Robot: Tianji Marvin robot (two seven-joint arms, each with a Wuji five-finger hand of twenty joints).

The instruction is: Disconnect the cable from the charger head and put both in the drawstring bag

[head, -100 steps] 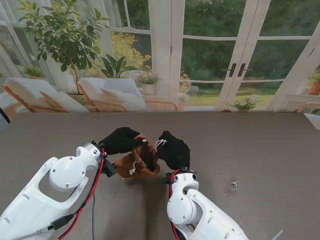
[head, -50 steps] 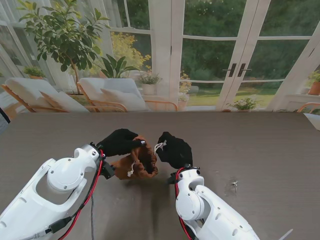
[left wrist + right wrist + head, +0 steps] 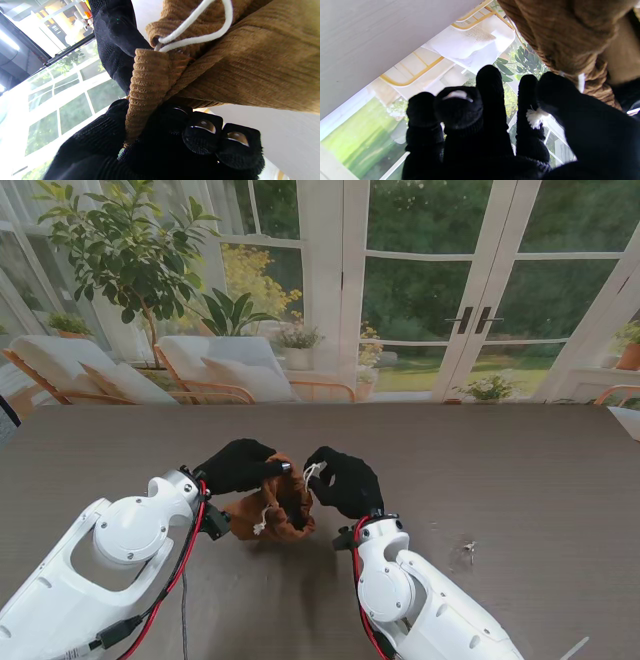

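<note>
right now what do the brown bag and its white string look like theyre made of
The bag looks like brown corduroy: soft, matte, with raised ribs running across the cloth. The string looks like woven cotton cord, matte white, with a frayed tuft at one end; the exact fibre is unclear.

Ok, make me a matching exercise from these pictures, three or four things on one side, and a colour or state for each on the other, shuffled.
Things:
1. brown corduroy drawstring bag
2. white drawstring cord
3. left hand in a black glove
4. right hand in a black glove

States:
A. pinching the cord's frayed white end
B. gripping the bag's gathered rim
C. held up between both hands
D. looping out of the bag's channel

Pairs: 1-C, 2-D, 3-B, 4-A
</note>
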